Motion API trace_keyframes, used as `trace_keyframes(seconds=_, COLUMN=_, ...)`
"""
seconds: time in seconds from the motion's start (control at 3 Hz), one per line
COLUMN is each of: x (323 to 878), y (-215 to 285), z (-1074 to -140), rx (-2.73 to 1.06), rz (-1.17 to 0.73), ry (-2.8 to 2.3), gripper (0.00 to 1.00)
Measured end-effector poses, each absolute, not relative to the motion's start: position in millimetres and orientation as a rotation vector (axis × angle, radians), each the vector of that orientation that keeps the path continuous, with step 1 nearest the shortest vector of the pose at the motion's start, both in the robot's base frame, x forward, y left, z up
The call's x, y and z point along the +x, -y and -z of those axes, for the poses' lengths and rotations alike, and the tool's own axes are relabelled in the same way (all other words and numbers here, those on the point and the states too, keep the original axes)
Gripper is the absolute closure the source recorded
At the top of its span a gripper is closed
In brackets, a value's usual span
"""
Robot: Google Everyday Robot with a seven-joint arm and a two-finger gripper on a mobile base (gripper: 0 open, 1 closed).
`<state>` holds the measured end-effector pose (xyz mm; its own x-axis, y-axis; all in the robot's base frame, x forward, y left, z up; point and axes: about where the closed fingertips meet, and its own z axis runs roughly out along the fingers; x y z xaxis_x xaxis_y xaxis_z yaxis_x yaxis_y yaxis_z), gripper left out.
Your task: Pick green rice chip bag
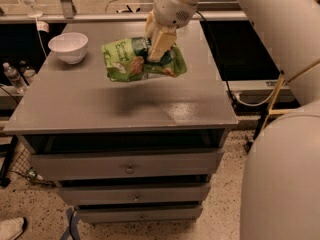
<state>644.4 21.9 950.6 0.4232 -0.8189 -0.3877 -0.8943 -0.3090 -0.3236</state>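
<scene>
1. bowl (68,46) sits far left on the table (75,109), well apart from the action.
2. bag (131,60) hangs above the table, shadow beneath; looks light, crinkly, soft, probably slippery.
3. gripper (159,45) pinches the bag's upper edge, right of middle, a sensible hold.

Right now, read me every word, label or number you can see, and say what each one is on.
On the green rice chip bag, held above the table top by the gripper: large dark green letters on the pale green part, too blurred to read.
On the white bowl: no text.
On the drawer fronts: no text.
On the water bottles at the left: any label is too small to read.
</scene>
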Motion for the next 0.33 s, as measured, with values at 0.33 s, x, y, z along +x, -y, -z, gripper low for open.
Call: trace_keyframes(seconds=0.33, x=649.5, y=-13.9, z=-966.0, rx=-2.146, rz=-0.206, ry=-1.416, gripper=1.0)
